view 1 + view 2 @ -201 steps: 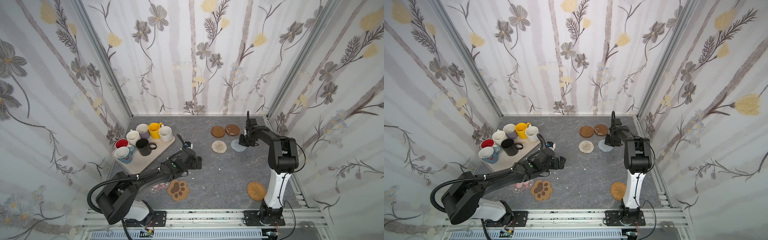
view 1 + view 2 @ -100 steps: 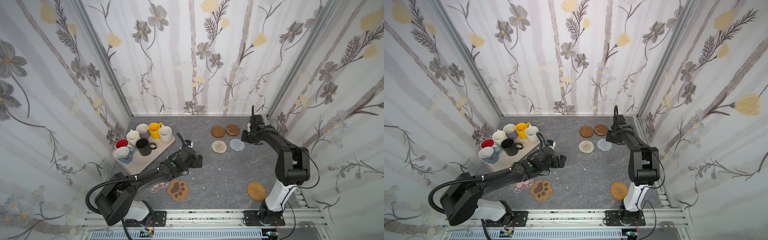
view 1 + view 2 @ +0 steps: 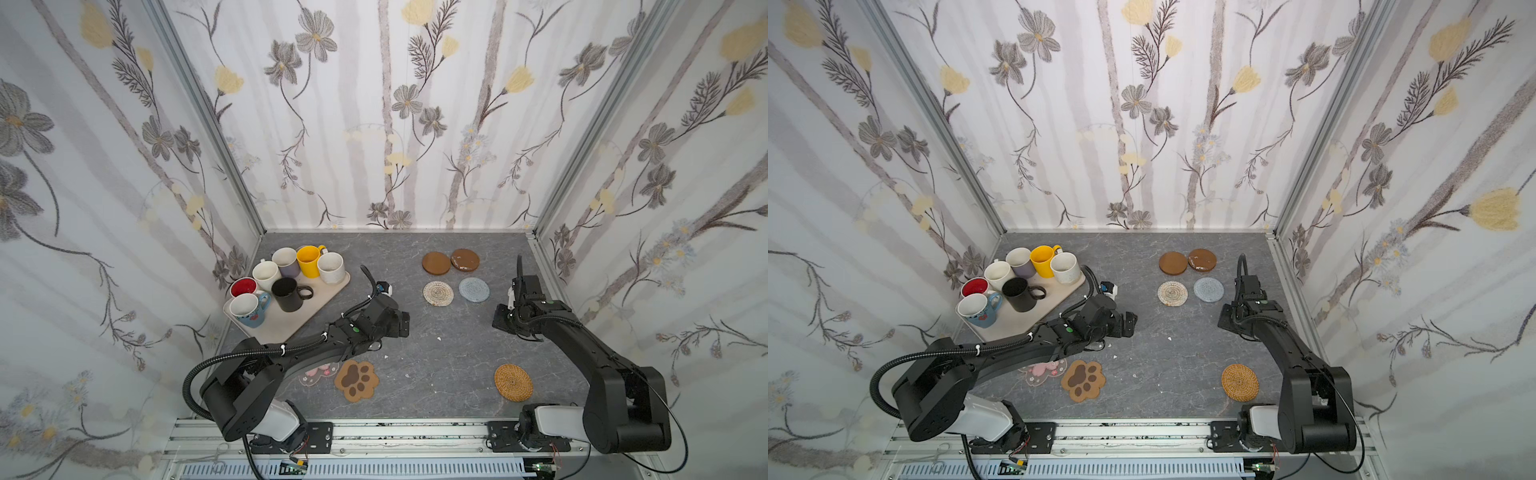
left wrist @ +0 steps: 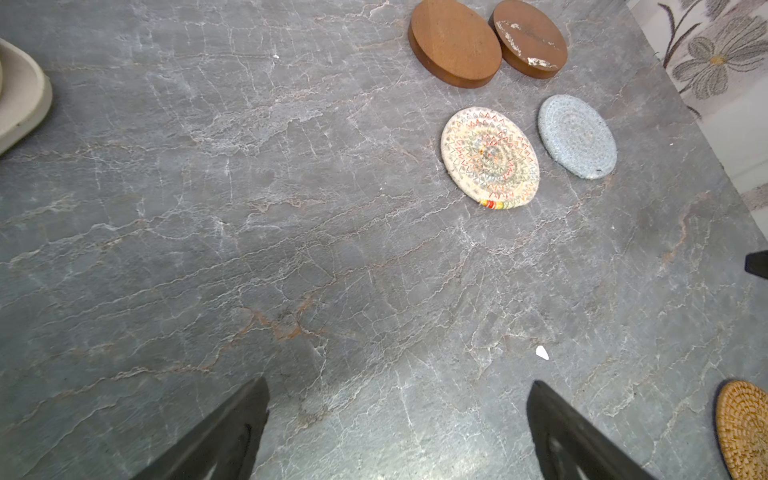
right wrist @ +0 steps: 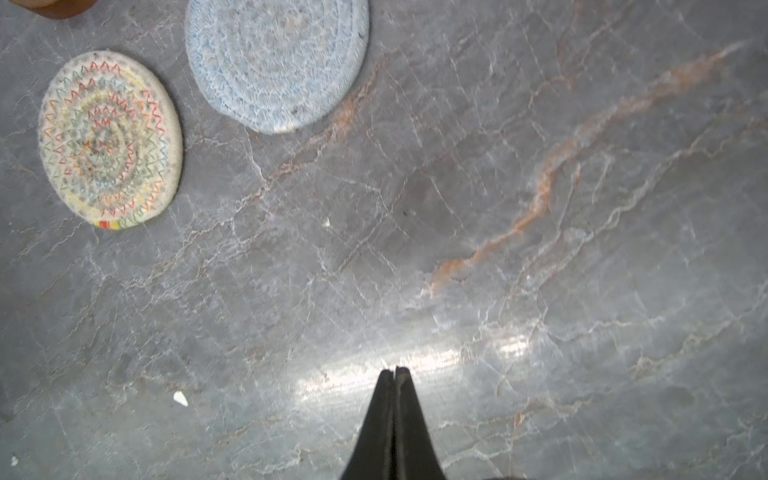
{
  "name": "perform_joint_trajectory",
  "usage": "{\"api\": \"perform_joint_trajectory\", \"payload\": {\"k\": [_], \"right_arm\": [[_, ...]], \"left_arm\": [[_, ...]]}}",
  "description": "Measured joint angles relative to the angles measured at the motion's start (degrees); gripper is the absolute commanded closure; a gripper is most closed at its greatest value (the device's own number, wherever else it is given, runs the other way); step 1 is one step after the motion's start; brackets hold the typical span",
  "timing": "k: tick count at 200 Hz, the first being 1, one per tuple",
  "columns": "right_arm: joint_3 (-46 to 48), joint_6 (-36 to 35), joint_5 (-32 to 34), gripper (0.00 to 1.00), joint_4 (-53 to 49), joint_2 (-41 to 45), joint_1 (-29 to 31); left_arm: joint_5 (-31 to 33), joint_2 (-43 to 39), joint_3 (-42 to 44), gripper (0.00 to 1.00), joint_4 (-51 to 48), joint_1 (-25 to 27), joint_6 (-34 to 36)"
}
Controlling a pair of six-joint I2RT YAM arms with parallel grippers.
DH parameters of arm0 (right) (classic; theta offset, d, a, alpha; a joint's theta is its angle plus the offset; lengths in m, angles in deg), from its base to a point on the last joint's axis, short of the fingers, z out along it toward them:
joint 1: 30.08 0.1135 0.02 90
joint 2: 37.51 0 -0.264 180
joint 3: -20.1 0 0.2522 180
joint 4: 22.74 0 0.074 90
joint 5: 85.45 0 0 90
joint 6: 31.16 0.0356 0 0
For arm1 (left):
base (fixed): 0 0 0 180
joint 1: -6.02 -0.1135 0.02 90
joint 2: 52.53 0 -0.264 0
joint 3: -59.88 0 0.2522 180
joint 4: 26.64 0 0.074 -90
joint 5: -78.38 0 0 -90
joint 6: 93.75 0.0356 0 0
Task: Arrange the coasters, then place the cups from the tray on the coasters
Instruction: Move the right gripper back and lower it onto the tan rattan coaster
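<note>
Though laid flat on the bench (image 3: 457,353), bare on top. Well apart from the tray (image 3: 318,305), bunched close: plain wooden disc (image 3: 436,263), scuffed wooden disc (image 3: 465,260), pale woven round (image 3: 438,293), grey round (image 3: 474,289). Nearer the tray: paw coaster (image 3: 356,380), clear pink-flower coaster (image 3: 1044,371). Farthest from it: rattan round (image 3: 513,382). On the tray: seven cups (image 3: 286,293). Left pincer (image 4: 399,384) released, empty, near the tray. Right pincer (image 5: 394,370) clenched, empty.

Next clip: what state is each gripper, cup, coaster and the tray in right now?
left gripper, open, empty.
right gripper, shut, empty.
tray, holds all seven cups.
cups, upright, none on a coaster.
wooden discs, flat, bare.
woven coaster, flat, bare.
grey coaster, flat, bare.
rattan coaster, flat, bare.
paw coaster, flat, bare.
flower coaster, flat, partly hidden by the left arm.
</note>
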State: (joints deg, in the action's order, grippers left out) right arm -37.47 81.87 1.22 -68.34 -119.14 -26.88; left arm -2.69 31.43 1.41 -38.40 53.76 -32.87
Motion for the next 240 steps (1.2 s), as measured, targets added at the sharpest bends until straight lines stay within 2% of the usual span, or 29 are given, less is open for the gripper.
{"api": "perform_joint_trajectory", "payload": {"k": [41, 78, 112, 152, 177, 240], "right_arm": [[10.7, 10.4, -4.0, 1.0, -1.2, 13.9, -1.2], [15.8, 19.3, -4.9, 1.0, -1.7, 19.8, -3.5], [17.5, 24.4, -2.1, 1.0, -5.3, 19.8, -4.0], [18.1, 26.7, 2.2, 1.0, -10.1, 18.9, -4.3], [18.8, 27.5, 2.5, 1.0, -12.2, 19.3, -3.8], [20.2, 28.6, 3.2, 1.0, -9.8, 16.0, -1.9]], "left_arm": [[-1.8, 0.0, 4.0, 0.0, 4.4, 0.7, -0.5], [-4.5, 0.7, 6.1, 0.0, 7.7, 0.7, -0.7], [-6.2, 1.1, 6.3, 0.0, 9.4, 0.7, -0.8], [-7.5, 0.9, 6.7, 0.0, 10.3, 0.3, -0.8], [-7.7, 0.9, 7.1, 0.0, 10.6, -0.2, -0.7], [-9.0, 0.9, 8.4, 0.0, 11.5, -0.5, -0.9]]}}
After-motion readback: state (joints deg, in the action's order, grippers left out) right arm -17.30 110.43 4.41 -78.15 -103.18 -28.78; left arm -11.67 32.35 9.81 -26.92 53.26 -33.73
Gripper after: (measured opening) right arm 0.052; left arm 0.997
